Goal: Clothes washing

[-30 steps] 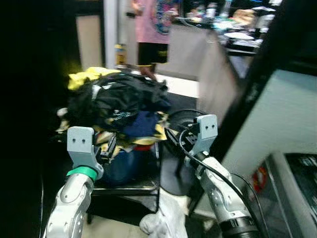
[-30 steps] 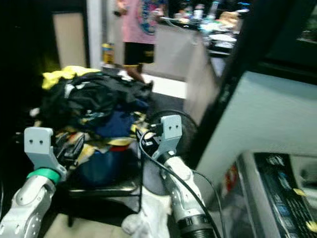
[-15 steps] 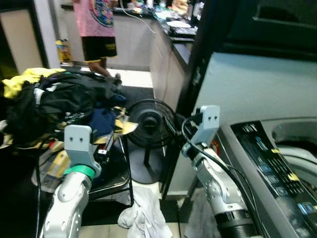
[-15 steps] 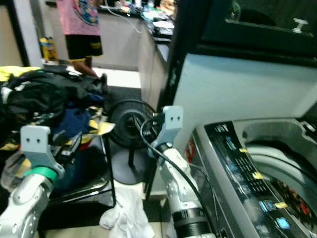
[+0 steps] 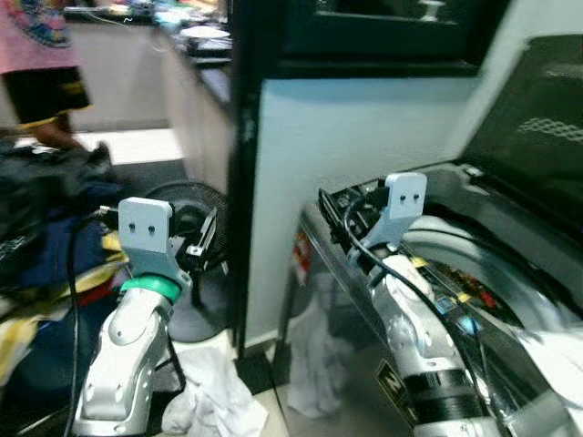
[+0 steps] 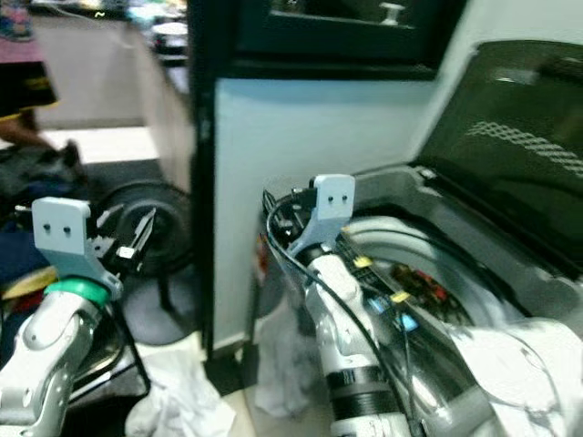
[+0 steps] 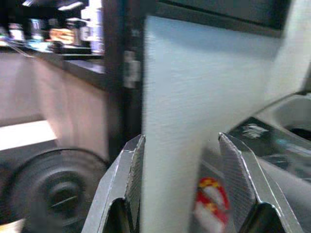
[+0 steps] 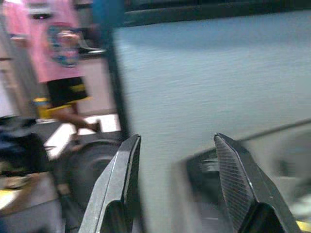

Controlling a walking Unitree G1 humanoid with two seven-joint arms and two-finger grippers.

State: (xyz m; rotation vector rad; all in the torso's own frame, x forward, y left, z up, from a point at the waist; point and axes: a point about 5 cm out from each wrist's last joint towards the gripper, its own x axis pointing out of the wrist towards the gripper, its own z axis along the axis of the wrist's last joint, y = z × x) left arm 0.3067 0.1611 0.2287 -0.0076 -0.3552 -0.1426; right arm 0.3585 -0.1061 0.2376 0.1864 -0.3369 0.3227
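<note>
A top-loading washing machine (image 5: 474,259) stands at the right with its dark lid (image 5: 537,127) raised; some coloured items show inside the drum. A pile of dark and yellow clothes (image 5: 36,228) lies at the far left. My left gripper (image 5: 196,248) is held up in front of the floor fan, open and empty, its fingers (image 7: 131,179) spread. Over the washer's front left corner my right gripper (image 5: 357,214) is also open, with nothing between its fingers (image 8: 233,179).
A black floor fan (image 5: 196,228) stands beside a dark post and a white wall panel (image 5: 364,137). White cloths lie on the floor (image 5: 214,401) and are reflected in the washer's front (image 5: 314,355). A person (image 5: 41,55) stands at the back left by a counter.
The camera has swung right: the clothes pile slid to the left edge and the open washer came into full view. Both arms stay raised with their grippers open.
</note>
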